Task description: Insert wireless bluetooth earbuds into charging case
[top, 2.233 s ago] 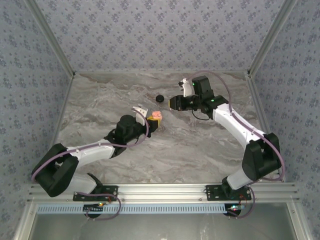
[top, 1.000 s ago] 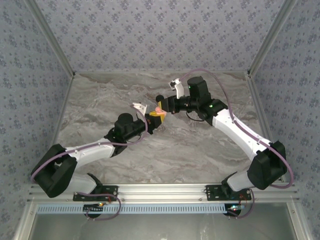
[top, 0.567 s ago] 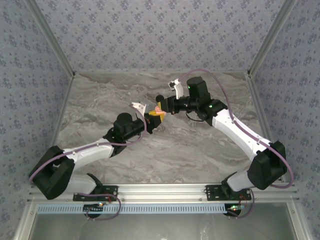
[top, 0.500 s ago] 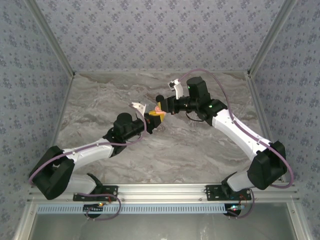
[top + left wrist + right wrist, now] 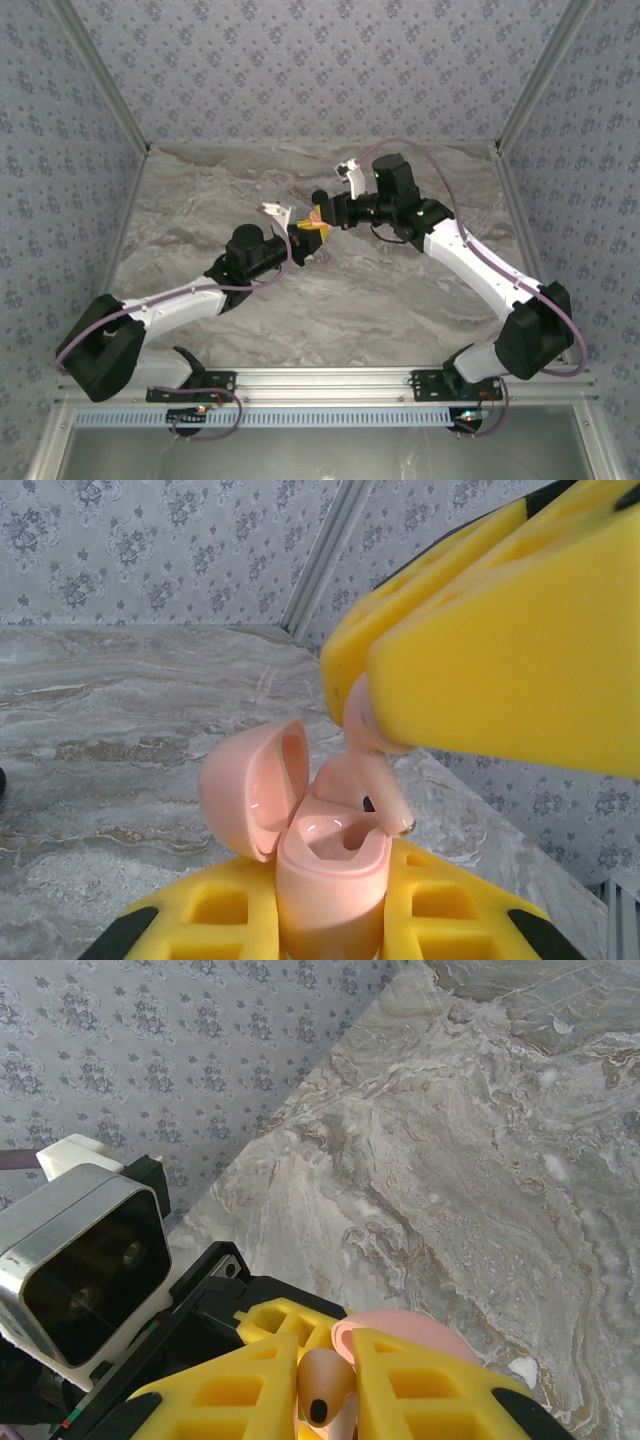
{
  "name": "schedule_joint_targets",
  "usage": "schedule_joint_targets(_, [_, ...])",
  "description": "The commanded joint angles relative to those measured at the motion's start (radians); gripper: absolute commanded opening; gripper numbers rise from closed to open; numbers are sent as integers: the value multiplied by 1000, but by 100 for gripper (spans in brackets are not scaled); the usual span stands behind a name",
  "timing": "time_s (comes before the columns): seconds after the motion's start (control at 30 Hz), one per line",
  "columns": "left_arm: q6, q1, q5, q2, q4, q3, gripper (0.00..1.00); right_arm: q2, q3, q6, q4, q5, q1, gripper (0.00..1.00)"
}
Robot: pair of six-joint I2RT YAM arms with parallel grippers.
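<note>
Pink earbud (image 5: 383,785) pinched in the right gripper (image 5: 325,1395), stem tip just over an empty socket of the open charging case (image 5: 330,875) — case clamped upright in the left gripper (image 5: 330,925). Not seated yet. Second earbud — cannot tell.

A robotics lab test cell, not a lived-in room. The bench (image 5: 380,300) is a marble-patterned slab boxed in by panels of flowered wallpaper (image 5: 300,60) at 9, 12 and 3 o'clock, joined by bare metal corner posts (image 5: 100,75). At 6 o'clock an aluminium rail (image 5: 330,380) carries the bolted bases of two white-and-black robot arms, the left arm (image 5: 180,300) and the right arm (image 5: 480,265), trailing purple cables (image 5: 100,325). A small boxed camera (image 5: 85,1250) sits on a wrist, as the right wrist view shows.
</note>
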Motion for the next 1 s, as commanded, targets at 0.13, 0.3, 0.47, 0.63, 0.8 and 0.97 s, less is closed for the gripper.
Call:
schedule_joint_targets(0.13, [-3,-8,22,-39,17,36,18,-6,9,-24,-5,13,5,20])
schedule_joint_targets(0.3, [-1,-9,29,-39,11,40,18,-6,12,-24,-6,14,6,20])
schedule_joint_targets(0.47, [1,-8,34,-39,7,42,18,-5,16,-24,-6,16,7,20])
schedule_joint_targets(0.63, [-3,-8,36,-38,1,46,18,-1,14,-23,-6,16,8,20])
schedule_joint_targets(0.8, [-5,-9,37,-39,2,48,18,-2,14,-25,-8,16,10,20])
schedule_joint_targets(0.97, [-14,-8,31,-39,6,47,18,-2,15,-28,-11,16,11,19])
